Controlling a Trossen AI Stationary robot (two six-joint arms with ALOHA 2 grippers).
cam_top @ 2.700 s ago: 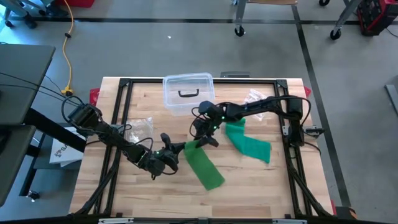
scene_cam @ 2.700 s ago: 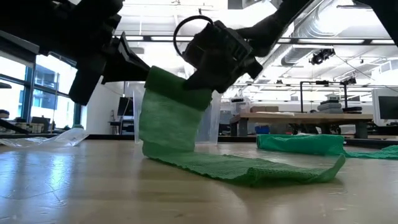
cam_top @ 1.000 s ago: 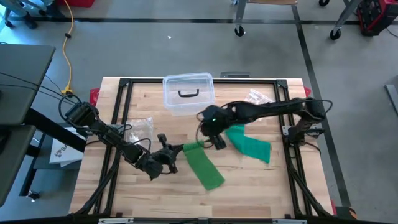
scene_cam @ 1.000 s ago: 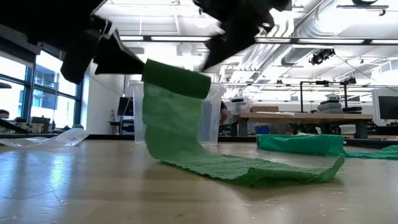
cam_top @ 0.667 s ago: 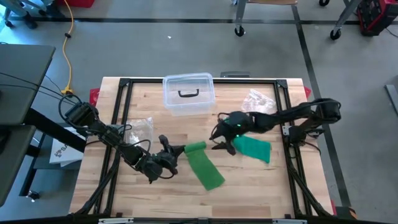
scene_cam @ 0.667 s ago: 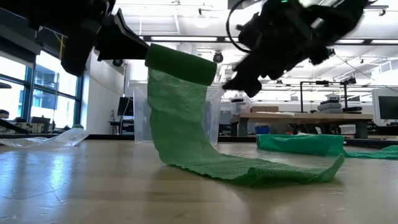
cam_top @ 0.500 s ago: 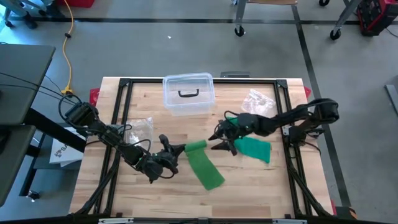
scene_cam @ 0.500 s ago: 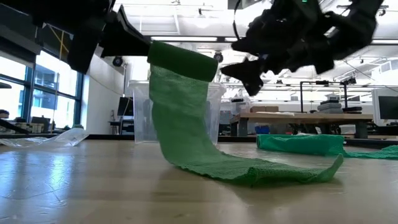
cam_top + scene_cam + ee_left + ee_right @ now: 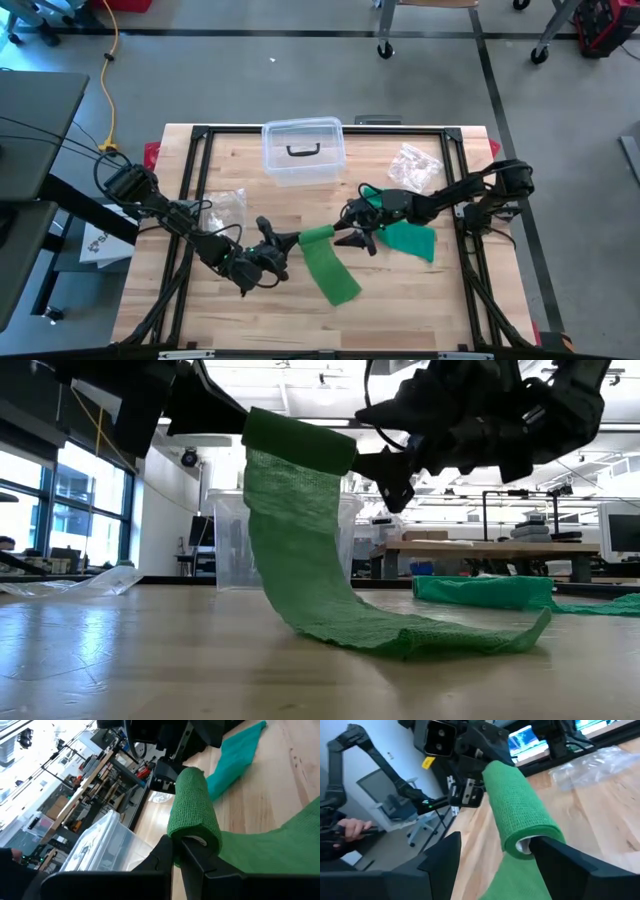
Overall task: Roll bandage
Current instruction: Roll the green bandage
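Your left gripper (image 9: 283, 240) sits near the table's centre, clamped tight on one end of the green bandage roll (image 9: 315, 236), holding it up off the wood while the unrolled tail (image 9: 332, 275) drops from it and trails along the table toward five o'clock. Your right gripper (image 9: 357, 238) comes in from three o'clock with its jaws spread wide, one at the core of the roll's free end and the other off to the side; in the right wrist view the fingers (image 9: 442, 857) stand open at the roll without pressing on it, so it holds nothing yet. To wind well, line those jaws up squarely with the roll's axis before you close, and grip the end rather than the loose tail. Keep the left hold steady and level so the layers stack evenly, and leave some slack in the tail so it feeds up without dragging. A second green bandage (image 9: 410, 238) lies just behind the right gripper, at about three o'clock; keep clear of it.
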